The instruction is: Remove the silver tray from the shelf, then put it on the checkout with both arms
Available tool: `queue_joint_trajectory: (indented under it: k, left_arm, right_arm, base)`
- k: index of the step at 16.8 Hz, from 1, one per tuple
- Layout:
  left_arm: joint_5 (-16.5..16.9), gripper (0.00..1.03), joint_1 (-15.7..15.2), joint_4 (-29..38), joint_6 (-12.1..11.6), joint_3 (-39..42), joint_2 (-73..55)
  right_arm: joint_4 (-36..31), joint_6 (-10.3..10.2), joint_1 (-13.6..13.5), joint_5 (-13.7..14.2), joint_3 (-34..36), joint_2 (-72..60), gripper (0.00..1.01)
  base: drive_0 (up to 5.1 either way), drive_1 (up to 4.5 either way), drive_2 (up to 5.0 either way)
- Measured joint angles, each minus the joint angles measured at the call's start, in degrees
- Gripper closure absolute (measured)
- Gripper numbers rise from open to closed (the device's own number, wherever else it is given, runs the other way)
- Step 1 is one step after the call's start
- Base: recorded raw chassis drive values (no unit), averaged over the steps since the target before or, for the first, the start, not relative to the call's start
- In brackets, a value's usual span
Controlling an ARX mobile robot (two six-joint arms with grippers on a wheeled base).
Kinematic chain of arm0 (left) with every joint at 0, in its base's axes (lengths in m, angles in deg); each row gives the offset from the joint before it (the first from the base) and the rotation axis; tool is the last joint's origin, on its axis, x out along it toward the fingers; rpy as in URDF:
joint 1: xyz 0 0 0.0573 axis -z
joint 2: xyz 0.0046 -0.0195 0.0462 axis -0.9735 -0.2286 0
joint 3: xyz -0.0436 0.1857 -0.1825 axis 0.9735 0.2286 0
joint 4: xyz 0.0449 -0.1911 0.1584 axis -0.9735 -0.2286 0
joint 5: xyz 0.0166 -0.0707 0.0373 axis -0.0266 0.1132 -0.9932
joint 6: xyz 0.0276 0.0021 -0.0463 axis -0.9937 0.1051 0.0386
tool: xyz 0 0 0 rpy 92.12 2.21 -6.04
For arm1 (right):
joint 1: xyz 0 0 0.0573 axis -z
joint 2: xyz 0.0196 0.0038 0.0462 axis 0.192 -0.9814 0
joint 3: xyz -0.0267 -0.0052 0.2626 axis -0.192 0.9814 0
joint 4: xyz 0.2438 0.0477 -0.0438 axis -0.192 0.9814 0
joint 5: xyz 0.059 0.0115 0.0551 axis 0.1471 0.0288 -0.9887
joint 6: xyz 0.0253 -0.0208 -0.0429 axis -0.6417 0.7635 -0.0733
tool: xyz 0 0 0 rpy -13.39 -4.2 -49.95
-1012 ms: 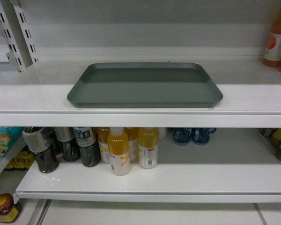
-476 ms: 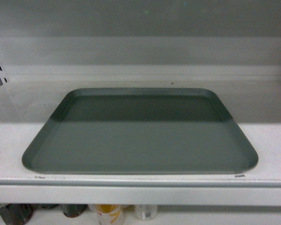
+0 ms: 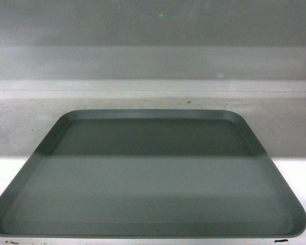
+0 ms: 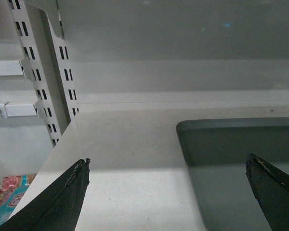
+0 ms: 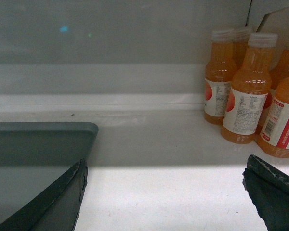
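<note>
Tray (image 3: 148, 176) placement is flat on the shelf (image 3: 20, 122), its near edge close to the front lip, and it is not yet lifted. No arm is seen in the head view. In the left wrist view the left gripper (image 4: 168, 192) is held wide, one finger over bare shelf and the other over the tray's left part, so the tray's left edge is straddled. In the right wrist view the right gripper (image 5: 164, 192) is likewise spread, one finger over the tray's right edge and the other over bare shelf. Nothing is pinched by either. This pairing seems chosen so that opposite edges can be gripped and the broad tray kept level. Orange bottles (image 5: 243, 96) are stood just beside the right gripper and could be knocked.
</note>
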Motion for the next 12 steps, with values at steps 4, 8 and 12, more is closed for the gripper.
queue_joint_trajectory:
  k: [4,8,12]
  left_arm:
    - [0.02,0.05,0.00,-0.02,0.00,0.00,0.00]
    - [0.02,0.05,0.00,0.00,0.00,-0.02,0.00]
    - [0.02,0.05,0.00,0.00,0.00,0.00,0.00]
  right_arm:
    - [0.00,0.00,0.00,0.00,0.00,0.00,0.03]
    - [-0.02,0.02,0.00,0.00,0.00,0.00,0.03]
    - [-0.02,0.00,0.00,-0.02,0.00,0.00,0.03]
  base:
    - [0.0,0.00,0.0]
    - [0.0,0.00,0.0]
    - [0.0,0.00,0.0]
